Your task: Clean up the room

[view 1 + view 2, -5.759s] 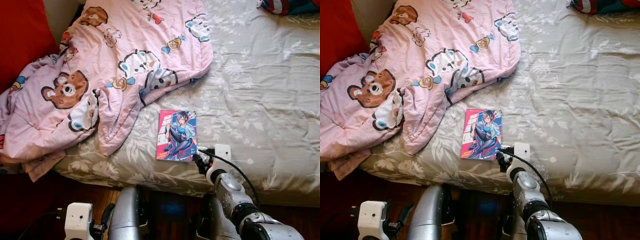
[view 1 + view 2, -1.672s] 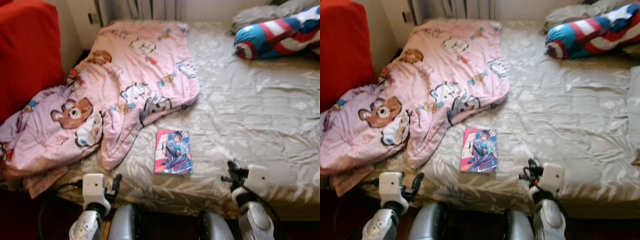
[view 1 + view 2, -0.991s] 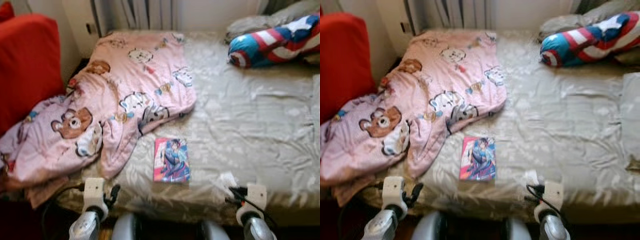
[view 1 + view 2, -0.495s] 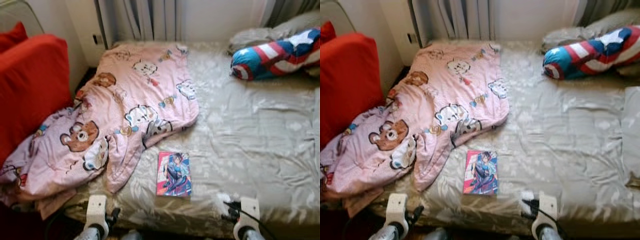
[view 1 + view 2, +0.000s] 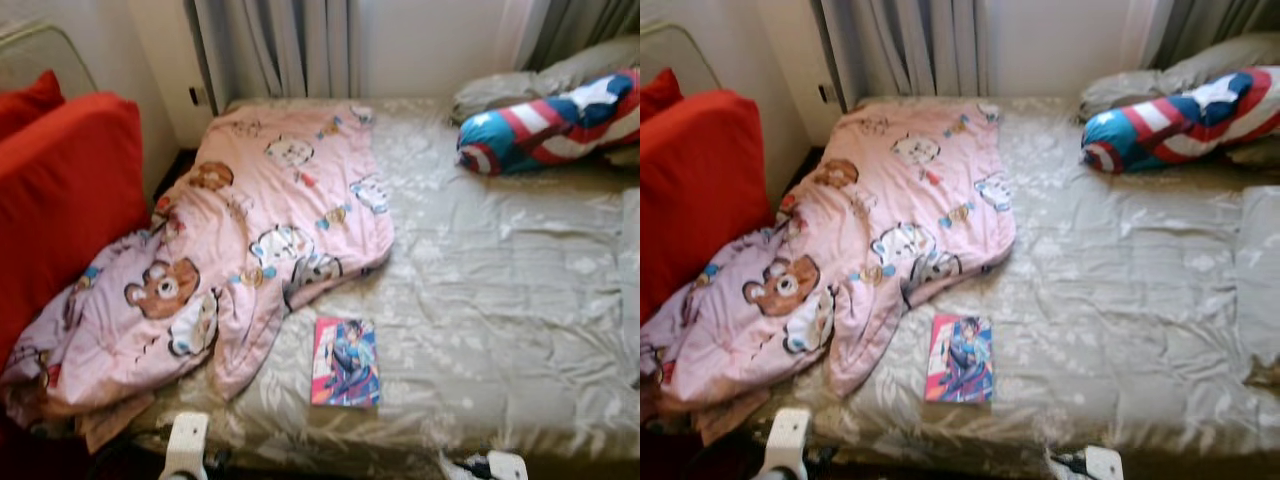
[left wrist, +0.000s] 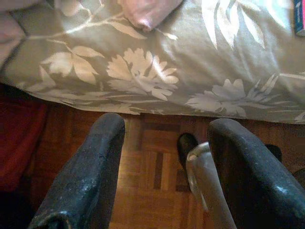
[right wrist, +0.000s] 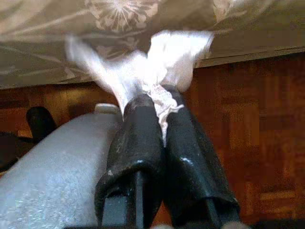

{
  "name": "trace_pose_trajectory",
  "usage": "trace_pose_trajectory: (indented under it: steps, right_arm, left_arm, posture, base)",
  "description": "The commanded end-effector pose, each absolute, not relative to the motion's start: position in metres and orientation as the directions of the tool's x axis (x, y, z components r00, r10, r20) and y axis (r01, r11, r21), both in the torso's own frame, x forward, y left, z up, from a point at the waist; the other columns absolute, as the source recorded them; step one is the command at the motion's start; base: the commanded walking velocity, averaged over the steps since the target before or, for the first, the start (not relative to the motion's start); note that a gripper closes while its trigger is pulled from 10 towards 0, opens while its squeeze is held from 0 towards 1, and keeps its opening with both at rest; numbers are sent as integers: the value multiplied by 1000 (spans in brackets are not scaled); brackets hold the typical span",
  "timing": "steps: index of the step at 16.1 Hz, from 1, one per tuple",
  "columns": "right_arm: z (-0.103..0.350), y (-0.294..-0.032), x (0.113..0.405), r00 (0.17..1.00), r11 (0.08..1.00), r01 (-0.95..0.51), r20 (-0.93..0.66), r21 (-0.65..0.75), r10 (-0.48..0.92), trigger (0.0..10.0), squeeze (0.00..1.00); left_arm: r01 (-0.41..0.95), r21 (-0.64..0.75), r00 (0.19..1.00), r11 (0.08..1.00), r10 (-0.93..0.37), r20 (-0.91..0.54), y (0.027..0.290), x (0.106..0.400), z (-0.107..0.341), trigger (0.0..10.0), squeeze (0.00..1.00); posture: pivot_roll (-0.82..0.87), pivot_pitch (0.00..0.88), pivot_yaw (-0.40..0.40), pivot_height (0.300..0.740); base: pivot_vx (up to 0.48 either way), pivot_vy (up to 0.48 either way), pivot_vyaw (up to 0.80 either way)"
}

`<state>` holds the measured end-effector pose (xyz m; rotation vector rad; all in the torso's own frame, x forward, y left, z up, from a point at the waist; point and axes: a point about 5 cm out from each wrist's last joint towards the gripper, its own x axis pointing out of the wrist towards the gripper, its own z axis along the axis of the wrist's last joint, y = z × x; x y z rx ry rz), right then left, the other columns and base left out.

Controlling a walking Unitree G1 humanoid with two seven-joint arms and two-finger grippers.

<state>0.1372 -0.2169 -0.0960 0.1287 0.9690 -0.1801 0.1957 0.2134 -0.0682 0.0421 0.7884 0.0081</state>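
Over wood floor (image 7: 267, 133), right end effector (image 7: 159, 102) pinches crumpled tissue (image 7: 157, 62).

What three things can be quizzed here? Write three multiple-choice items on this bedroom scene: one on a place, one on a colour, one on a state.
1. Where does the book lie?
A. On the bed near its front edge
B. On the wooden floor
C. On the red couch

2. What colour is the blanket with cartoon animals?
A. Green
B. Pink
C. Black

3. What is the right end effector doing?
A. Gaping wide open
B. Gripping the book
C. Pinching a white tissue

Answers:
1 A, it rests on the floral bedspread.
2 B, the cloth is pale pink.
3 C, its fingers are closed on crumpled white paper.
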Motion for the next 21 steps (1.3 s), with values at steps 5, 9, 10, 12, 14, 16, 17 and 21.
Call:
trace_pose_trajectory:
  steps: [5, 9, 10, 12, 14, 16, 17, 21]
  right_arm:
    - [-100, -220, 122, 527, 967, 246, -846, 63, -79, 10000, 0]
    - [-100, -219, 123, 523, 973, 226, -849, 53, -76, 10000, 0]
    - [-100, -219, 123, 524, 974, 222, -848, 51, -75, 10000, 0]
    - [-100, -220, 123, 527, 974, 221, -846, 46, -80, 10000, 0]
    - [-97, -214, 138, 542, 979, 201, -836, 35, -81, 10000, 0]
    - [-96, -212, 142, 539, 982, 189, -839, 28, -80, 10000, 0]
    - [-96, -212, 142, 538, 982, 185, -839, 28, -78, 10000, 0]
    - [-96, -211, 142, 538, 982, 185, -839, 23, -81, 10000, 0]
  left_arm:
    - [-8, 40, 668, 999, 35, -743, 212, 189, -74, 10000, 0]
    - [-34, 30, 663, 999, 45, -747, 209, 188, -75, 10000, 0]
    - [-35, 30, 662, 999, 46, -748, 209, 188, -75, 10000, 0]
    - [-46, 31, 650, 998, 53, -758, 210, 185, -77, 10000, 0]
    - [-47, 28, 642, 998, 52, -765, 208, 181, -79, 10000, 0]
    - [-46, 28, 638, 999, 51, -769, 208, 180, -80, 10000, 0]
    - [-45, 28, 636, 999, 51, -770, 208, 179, -80, 10000, 0]
    - [-43, 21, 634, 999, 44, -772, 204, 177, -82, 10000, 0]
  posture:
    - [-4, 83, 19, 740]
    - [-1, 81, 9, 740]
    - [-1, 81, 9, 740]
    - [-9, 75, 12, 740]
    - [-10, 70, 11, 740]
    - [-10, 65, 9, 740]
    - [-10, 64, 9, 740]
    - [-12, 73, 7, 740]
  base:
    - [0, 0, 0]
    - [0, 0, 0]
    - [0, 0, 0]
    - [0, 0, 0]
    - [0, 0, 603]
    - [0, 0, 800]
    - [0, 0, 800]
    - [0, 0, 800]
